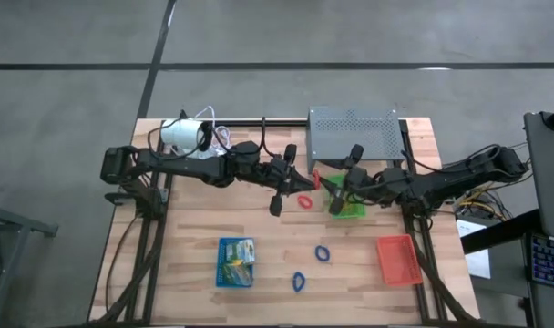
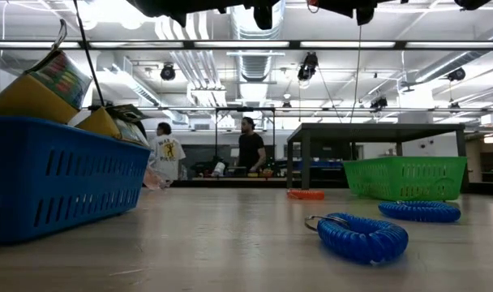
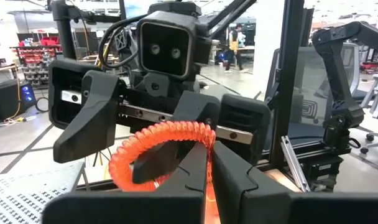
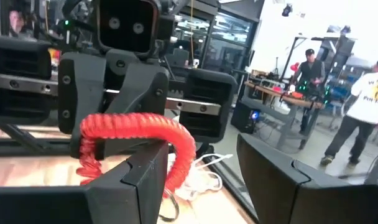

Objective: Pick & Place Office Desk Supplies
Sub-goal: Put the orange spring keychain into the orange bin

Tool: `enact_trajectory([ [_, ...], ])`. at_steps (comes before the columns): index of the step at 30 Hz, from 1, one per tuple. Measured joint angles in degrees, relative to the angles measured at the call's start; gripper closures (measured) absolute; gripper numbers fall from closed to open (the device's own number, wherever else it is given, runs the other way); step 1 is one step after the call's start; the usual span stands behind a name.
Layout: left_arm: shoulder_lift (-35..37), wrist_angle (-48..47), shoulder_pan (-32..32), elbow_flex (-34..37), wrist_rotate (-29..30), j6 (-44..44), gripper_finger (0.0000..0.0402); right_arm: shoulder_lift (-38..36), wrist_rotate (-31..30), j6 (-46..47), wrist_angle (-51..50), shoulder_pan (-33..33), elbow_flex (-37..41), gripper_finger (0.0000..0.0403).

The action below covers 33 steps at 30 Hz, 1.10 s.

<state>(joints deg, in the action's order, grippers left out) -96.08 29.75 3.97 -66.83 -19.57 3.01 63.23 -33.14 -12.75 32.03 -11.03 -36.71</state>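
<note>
A red coiled loop (image 3: 164, 134) hangs in the air between my two grippers, above the middle of the table (image 1: 204, 228). My left gripper (image 3: 209, 158) reaches in from the left and is shut on it. My right gripper (image 4: 204, 162) faces it from the right, open, and the loop (image 4: 133, 127) arches over one of its fingers. A second red loop (image 1: 304, 200) lies on the table below, and two blue coiled loops (image 1: 323, 253) (image 1: 298, 282) lie nearer the front. Green-and-white packets (image 1: 237, 258) rest in the blue tray (image 1: 220, 273). My left gripper pinches the red loop's coil at one end of its arc (image 3: 207, 144) between its two fingers, level, coming from the table's left. The loop is lifted clear of the table. My right gripper: the coil runs down the inner side of one finger (image 4: 148, 171); whether they touch, I cannot tell.
A green tray (image 1: 357, 212) sits just below the right gripper, and a red tray (image 1: 397, 258) lies near the front right. The grey perforated stand (image 1: 353, 132) and the white cylinder (image 1: 186, 135) with its cable stand along the far edge. People stand in the room beyond.
</note>
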Motion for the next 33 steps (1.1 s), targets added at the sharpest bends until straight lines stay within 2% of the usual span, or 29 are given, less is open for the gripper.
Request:
enact_trajectory([
  [4, 0.0, 0.0, 0.0, 0.0, 0.0, 0.0, 0.0386, 1.4, 0.1, -3.4, -0.3, 0.0, -1.3, 0.0216],
  [11, 0.0, 0.0, 0.0, 0.0, 0.0, -0.2, 0.0386, 1.6, 0.1, -2.5, -2.0, 0.0, -2.2, 0.0223],
  [33, 0.0, -0.1, 0.0, 0.0, 0.0, -1.2, 0.0384, 1.0, 0.1, -2.4, -3.2, -0.1, -2.1, 0.036],
])
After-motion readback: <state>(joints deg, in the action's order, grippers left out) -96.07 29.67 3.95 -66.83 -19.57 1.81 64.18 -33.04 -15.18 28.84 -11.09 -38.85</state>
